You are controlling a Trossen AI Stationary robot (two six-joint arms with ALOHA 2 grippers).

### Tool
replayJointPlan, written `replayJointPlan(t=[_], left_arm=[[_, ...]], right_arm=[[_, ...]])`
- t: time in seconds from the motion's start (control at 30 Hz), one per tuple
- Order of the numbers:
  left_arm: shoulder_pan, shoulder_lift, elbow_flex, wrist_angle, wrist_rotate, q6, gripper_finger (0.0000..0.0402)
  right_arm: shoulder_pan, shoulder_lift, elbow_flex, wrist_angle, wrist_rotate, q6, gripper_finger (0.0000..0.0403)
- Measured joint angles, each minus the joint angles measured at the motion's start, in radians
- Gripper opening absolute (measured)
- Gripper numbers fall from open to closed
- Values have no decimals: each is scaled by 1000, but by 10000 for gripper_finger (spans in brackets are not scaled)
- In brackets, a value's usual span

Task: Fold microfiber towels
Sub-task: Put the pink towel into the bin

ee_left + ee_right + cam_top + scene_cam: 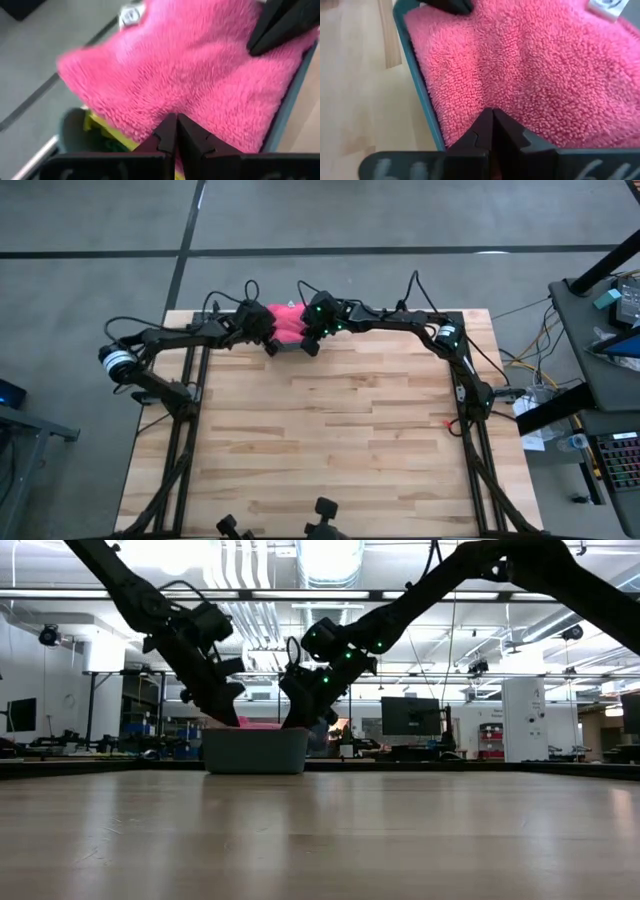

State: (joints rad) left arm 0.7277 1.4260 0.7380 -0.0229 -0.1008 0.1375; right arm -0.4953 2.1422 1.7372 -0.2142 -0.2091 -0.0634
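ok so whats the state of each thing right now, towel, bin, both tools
pink towel: bunched on top in the bin, pressed by both tools
yellow towel: under the pink one, only an edge shows
teal bin: upright at the table's far edge
left tool: shut, pressed on the pink towel
right tool: shut, pressed on the pink towel

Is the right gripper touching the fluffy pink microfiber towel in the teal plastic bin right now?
Touching. In the right wrist view the right gripper, shut, has its fingertips pressed into the fluffy pink microfiber towel, just inside the teal plastic bin.
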Motion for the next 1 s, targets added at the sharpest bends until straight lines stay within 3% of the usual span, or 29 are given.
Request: replayJointPlan(t=[0.17,0.3,0.6,1.0], left_arm=[[1,-69,-2,5,-7,19,0],[5,-80,-9,78,-81,66,0],[34,44,-3,293,-92,87,0],[37,133,-1,301,-96,78,0]], right_arm=[[0,-30,2,4,0,-11,9],[-5,-58,3,19,11,-17,9],[-69,-50,5,137,66,-42,9],[-90,25,2,154,55,-43,9]])
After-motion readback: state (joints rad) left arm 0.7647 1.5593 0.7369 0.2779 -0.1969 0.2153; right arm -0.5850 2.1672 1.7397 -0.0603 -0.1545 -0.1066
